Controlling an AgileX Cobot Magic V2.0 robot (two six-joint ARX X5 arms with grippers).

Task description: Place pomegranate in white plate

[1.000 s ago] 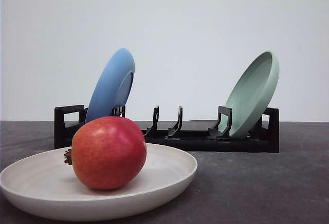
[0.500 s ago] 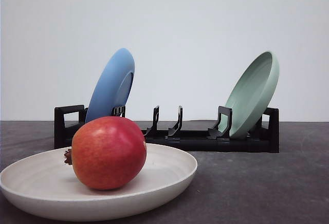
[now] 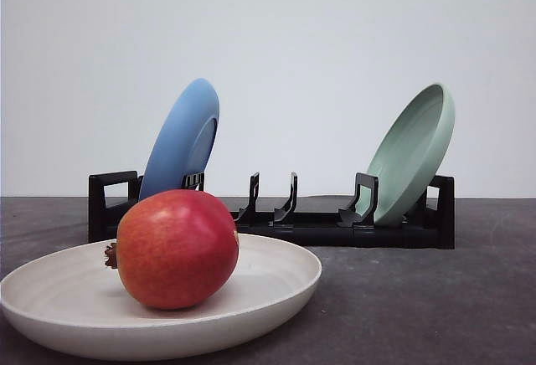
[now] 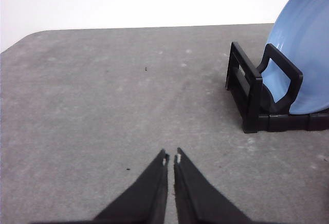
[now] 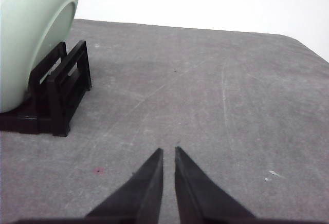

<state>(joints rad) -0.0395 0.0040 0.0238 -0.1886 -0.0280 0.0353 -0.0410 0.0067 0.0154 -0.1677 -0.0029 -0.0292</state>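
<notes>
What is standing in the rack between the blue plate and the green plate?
No plate: the front view shows only the black rack's own upright dividers between the blue plate and green plate.

The right gripper (image 5: pixel 168 151) hangs low over the grey bench (image 5: pixel 205 90), its two black fingers (image 5: pixel 149 183) drawn nearly together with just a thin slit between the tips and nothing held. Off to one side, the pale green plate (image 5: pixel 31 34) leans in the end slot of the black dish rack (image 5: pixel 56 98). A small reddish speck (image 5: pixel 96 170) marks the bench surface near the fingers.
</notes>
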